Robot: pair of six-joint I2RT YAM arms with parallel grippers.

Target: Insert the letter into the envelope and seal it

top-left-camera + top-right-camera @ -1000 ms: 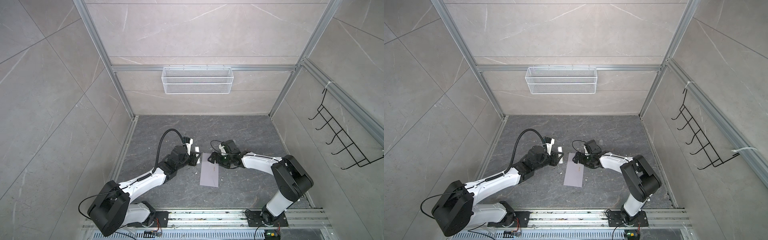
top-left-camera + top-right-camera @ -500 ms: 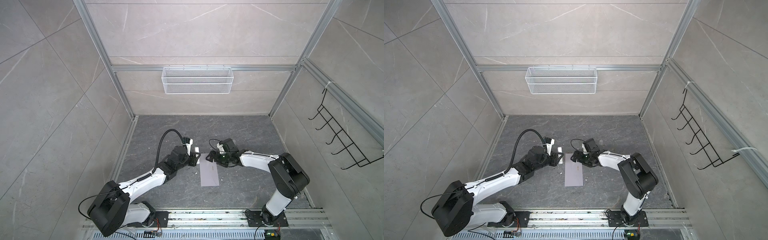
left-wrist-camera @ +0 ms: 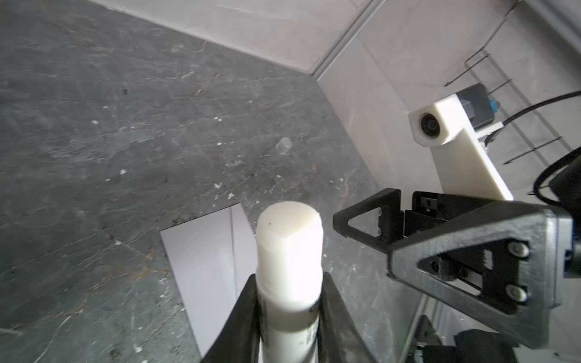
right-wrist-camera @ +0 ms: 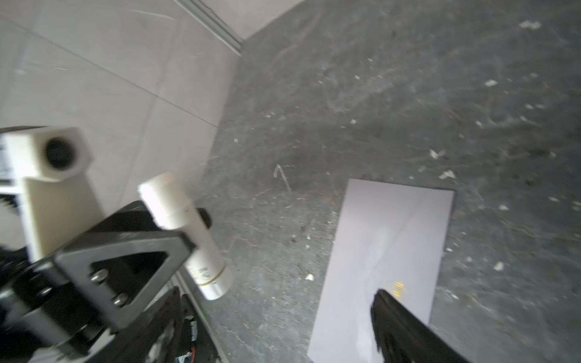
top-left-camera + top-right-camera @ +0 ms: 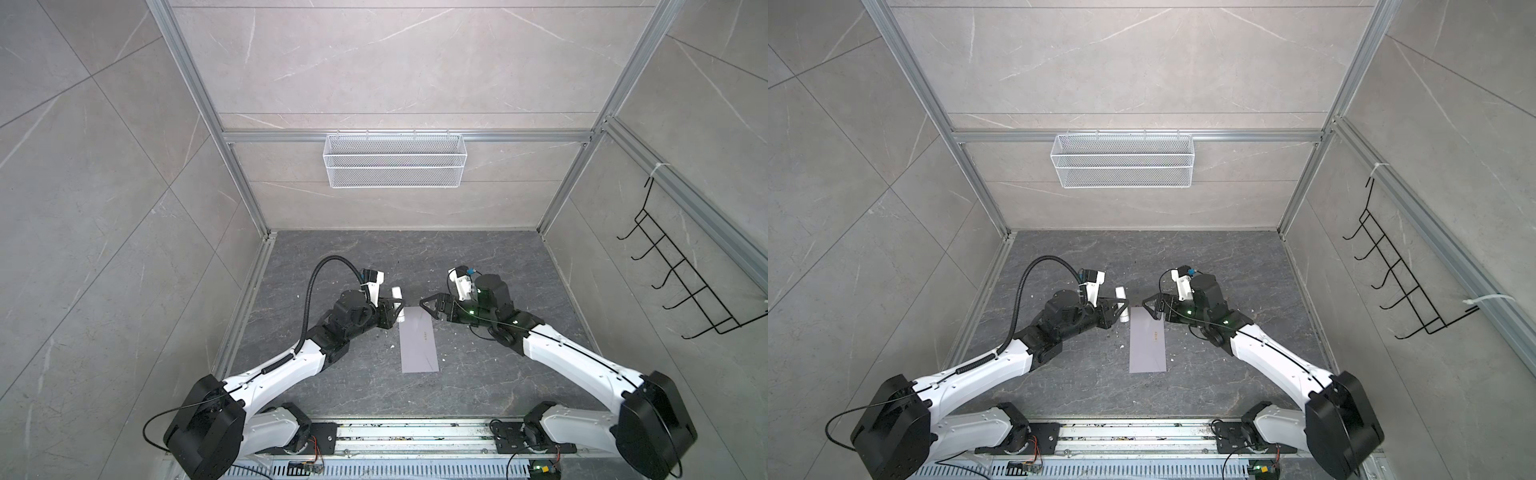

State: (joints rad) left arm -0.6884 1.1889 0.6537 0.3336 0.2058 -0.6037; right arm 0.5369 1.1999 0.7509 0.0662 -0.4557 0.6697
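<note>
The pale lavender envelope (image 5: 419, 347) (image 5: 1147, 343) lies flat on the dark floor between both arms. Its flap is down and a small orange mark (image 4: 398, 287) faces up. The letter is out of view. My left gripper (image 5: 395, 309) (image 3: 289, 278) is shut on a white glue stick (image 3: 289, 251) (image 4: 185, 232), held just left of the envelope's far corner. My right gripper (image 5: 430, 316) (image 5: 1151, 311) is open and empty, hovering over the far right corner of the envelope. One of its dark fingers (image 4: 402, 327) shows above the paper.
A white wire basket (image 5: 395, 166) hangs on the back wall. A black hook rack (image 5: 681, 291) is on the right wall. White crumbs and a small clear piece (image 3: 284, 145) lie on the floor beyond the envelope. A metal rail (image 5: 415, 432) runs along the front.
My right arm has swung its elbow out to the right, its gripper still open over the envelope's far end. The left arm with the glue stick has barely moved.
</note>
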